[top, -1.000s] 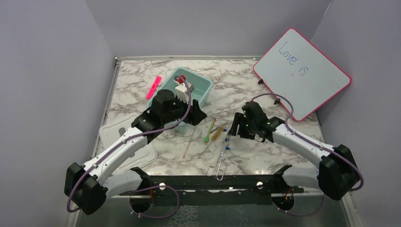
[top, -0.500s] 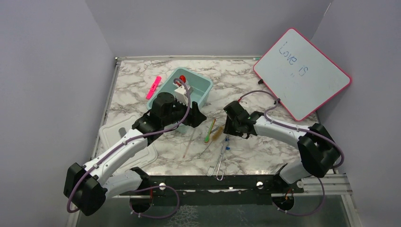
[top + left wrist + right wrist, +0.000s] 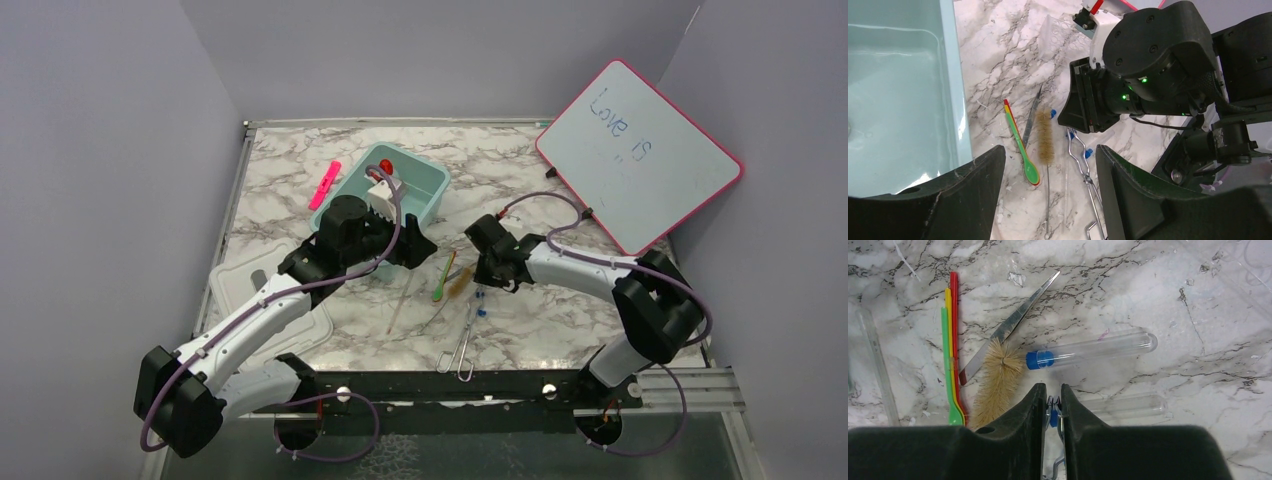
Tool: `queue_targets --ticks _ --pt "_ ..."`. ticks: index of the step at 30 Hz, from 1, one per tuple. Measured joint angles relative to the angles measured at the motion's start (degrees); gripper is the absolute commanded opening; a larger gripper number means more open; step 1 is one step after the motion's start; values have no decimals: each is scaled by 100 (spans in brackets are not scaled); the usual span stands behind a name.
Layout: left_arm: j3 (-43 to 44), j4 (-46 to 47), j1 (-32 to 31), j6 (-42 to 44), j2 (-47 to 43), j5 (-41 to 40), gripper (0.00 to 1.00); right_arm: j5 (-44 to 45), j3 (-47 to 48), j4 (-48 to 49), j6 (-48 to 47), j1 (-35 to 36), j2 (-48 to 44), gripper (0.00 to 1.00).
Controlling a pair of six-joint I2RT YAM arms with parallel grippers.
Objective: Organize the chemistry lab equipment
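Observation:
Loose on the marble lie a green-handled tool (image 3: 442, 283), a tan-bristled wire brush (image 3: 460, 283), metal tongs (image 3: 465, 340) and a thin clear rod (image 3: 400, 305). My right gripper (image 3: 1052, 390) is down over the far tips of the tongs (image 3: 1048, 412), its fingers pressed on the two wires. Just beyond it rest a blue-capped clear tube (image 3: 1088, 351) and the brush (image 3: 998, 380). A red-bulbed dropper (image 3: 385, 166) sits in the teal bin (image 3: 425, 180). Beside the bin my left gripper (image 3: 1048, 152) hangs open and empty above the brush (image 3: 1044, 135).
A pink marker (image 3: 324, 184) lies left of the bin. The pink-framed whiteboard (image 3: 640, 150) leans at the back right. A white lid (image 3: 235, 285) lies at the left edge. A second clear tube (image 3: 1128, 405) and a metal blade (image 3: 1008, 330) lie near the right gripper.
The right arm swung left over the tools, and its jaws narrowed from wide open onto the tongs' tips. The left arm barely moved.

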Motion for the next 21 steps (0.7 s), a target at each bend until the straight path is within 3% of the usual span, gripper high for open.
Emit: queue_targets --ticks 4,12,21 --pt "0 2 -11 -17 0 2 70 17 0 20 39 2 22 1" --pt "-214 271 -35 -321 35 186 75 28 0 11 13 4 -210 1" --pt "-896 1073 -433 -1040 251 446 80 -153 0 44 -81 4 -1624 1"
